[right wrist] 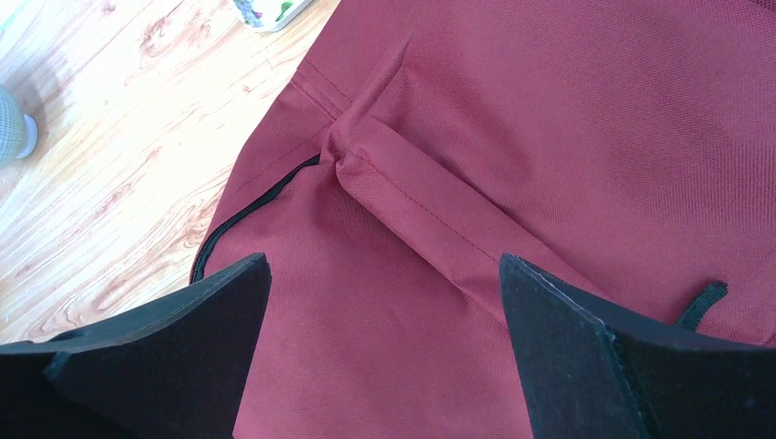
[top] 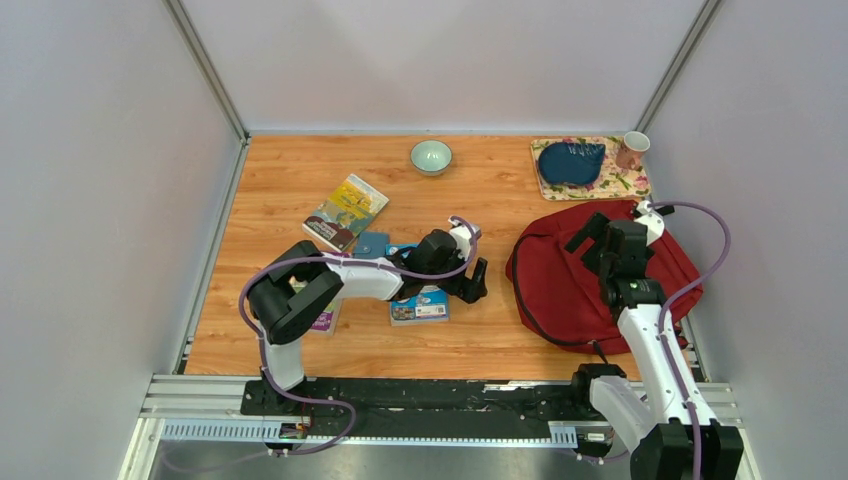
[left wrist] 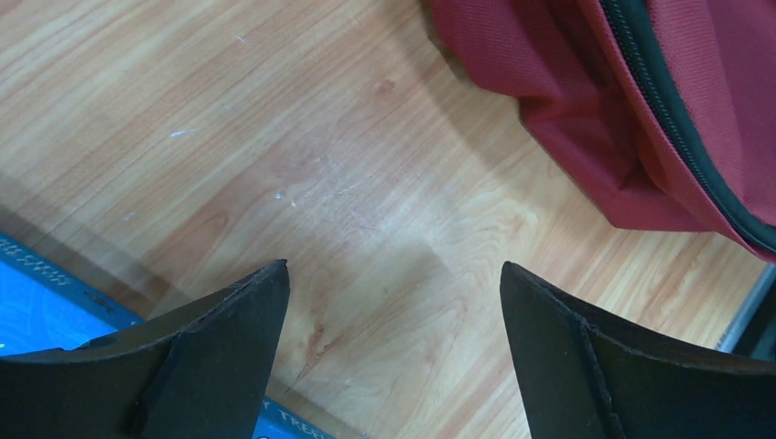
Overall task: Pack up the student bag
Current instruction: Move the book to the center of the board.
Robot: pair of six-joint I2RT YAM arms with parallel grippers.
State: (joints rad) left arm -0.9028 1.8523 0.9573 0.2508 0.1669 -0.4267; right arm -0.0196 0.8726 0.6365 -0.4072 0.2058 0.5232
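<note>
The student bag [top: 560,290], a large dark red backpack with black zipper trim, lies flat at the right of the table. My right gripper [top: 586,240] hovers over its upper part. In the right wrist view that gripper [right wrist: 384,262] is open, with only red fabric [right wrist: 549,137] and a fold seam between the fingers. My left gripper [top: 472,284] is open just left of the bag. It stands over bare wood [left wrist: 393,267], with the bag's edge [left wrist: 586,110] at the upper right. A blue book [top: 420,306] lies beside it and shows by the left finger [left wrist: 37,315].
A yellow-green book [top: 347,210] and a small blue item [top: 370,243] lie left of centre, and a purple-edged book [top: 325,321] sits under the left arm. A pale bowl [top: 431,156] stands at the back. The floral mat [top: 625,184] carries a dark blue pouch [top: 571,161] and a cup [top: 631,149].
</note>
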